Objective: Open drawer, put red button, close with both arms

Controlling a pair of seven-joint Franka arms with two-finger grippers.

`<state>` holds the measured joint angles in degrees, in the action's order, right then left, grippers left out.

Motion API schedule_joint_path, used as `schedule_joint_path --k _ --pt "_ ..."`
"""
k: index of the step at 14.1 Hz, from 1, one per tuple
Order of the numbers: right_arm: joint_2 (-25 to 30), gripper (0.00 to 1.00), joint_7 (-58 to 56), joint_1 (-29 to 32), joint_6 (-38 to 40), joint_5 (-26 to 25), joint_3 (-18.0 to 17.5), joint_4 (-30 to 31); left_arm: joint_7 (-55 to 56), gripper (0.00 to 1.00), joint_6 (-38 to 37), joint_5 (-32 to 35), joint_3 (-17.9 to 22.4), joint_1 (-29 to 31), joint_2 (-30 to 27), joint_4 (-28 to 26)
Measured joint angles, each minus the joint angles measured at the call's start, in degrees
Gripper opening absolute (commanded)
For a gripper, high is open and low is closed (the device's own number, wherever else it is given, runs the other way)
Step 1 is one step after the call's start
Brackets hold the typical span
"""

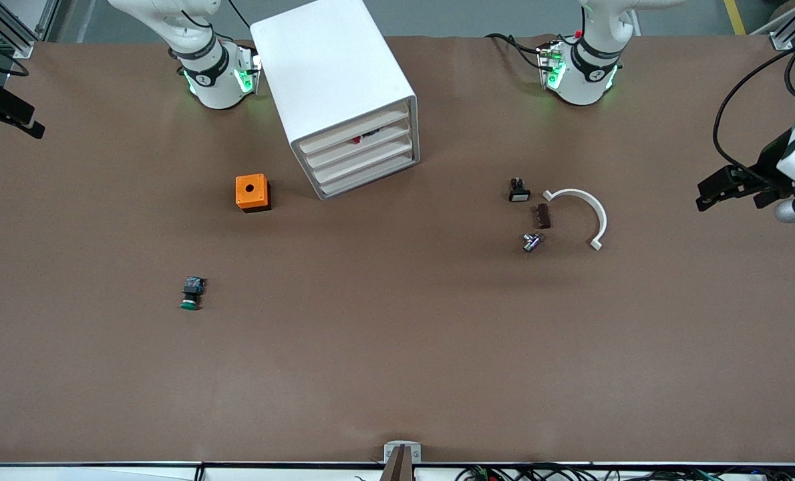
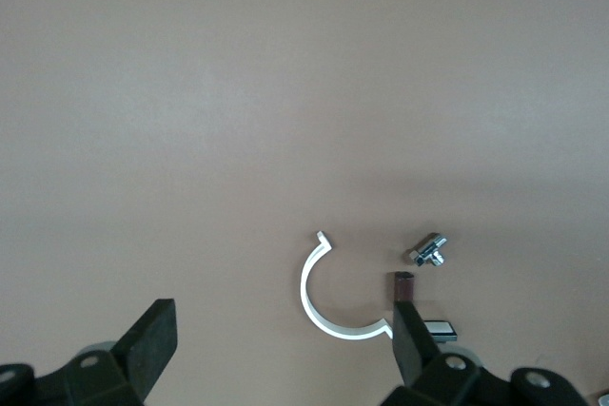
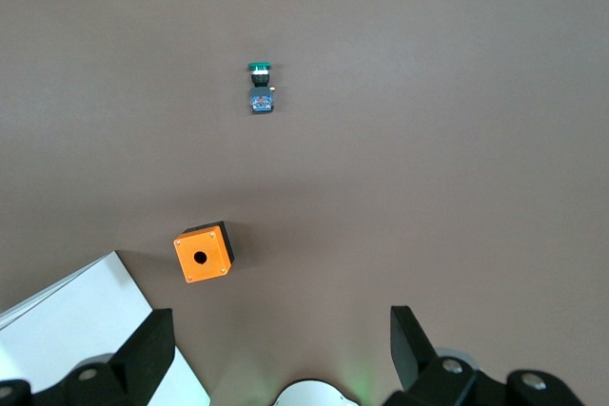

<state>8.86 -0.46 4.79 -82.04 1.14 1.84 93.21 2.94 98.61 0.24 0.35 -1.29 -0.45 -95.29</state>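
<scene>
Brown matte bench (image 1: 397, 347) fills the front view, w/ both arm bases along its top edge. Tall white box cabinet (image 1: 334, 80) lies angled between the bases, its four beige-edged drawer fronts facing the front camera. Uppermost drawer (image 1: 354, 130) sits pushed in, flush w/ the three below; a bit of red, the red-capped push-button (image 1: 356, 140), shows thru the gap just under its front, i.e. inside the cabinet. How it lies in there can't be told.

Orange square box w/ a round black hole on top (image 1: 252, 192) stands just beside the cabinet, toward the right arm's end. Green-capped push-button on a black-and-blue body (image 1: 191, 293) lies on its side, well apart from the box and nearer the front camera.

Toward the left arm's end: small black part w/ a white face (image 1: 518, 190), dark brown ridged block (image 1: 543, 216) and small shiny metal fitting (image 1: 532, 242) form a loose group, none touching. White plastic half-ring clamp (image 1: 581, 214) curves just beside them.

Left gripper (image 1: 731, 186) hangs over the bench at the left arm's end, fingers (image 2: 152, 344) spread wide, nothing between them. Right gripper (image 3: 281, 349) is up over the bench near its own base, fingers (image 3: 143, 349) apart too, holding nothing. Left arm is moving, right arm nearly still
</scene>
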Motion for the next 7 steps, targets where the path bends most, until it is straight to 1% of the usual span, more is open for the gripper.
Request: schedule_joint_path --k 4,7 --pt "0.2 1.00 0.0 -0.1 0.0 0.0 -0.7 -0.1 0.5 1.00 -4.2 0.0 -0.3 -0.4 -0.8 4.0" --pt "0.2 1.00 0.1 -0.2 0.3 0.0 -0.9 -0.1 0.5 1.00 -5.1 0.0 -0.3 -0.4 -0.8 4.3"
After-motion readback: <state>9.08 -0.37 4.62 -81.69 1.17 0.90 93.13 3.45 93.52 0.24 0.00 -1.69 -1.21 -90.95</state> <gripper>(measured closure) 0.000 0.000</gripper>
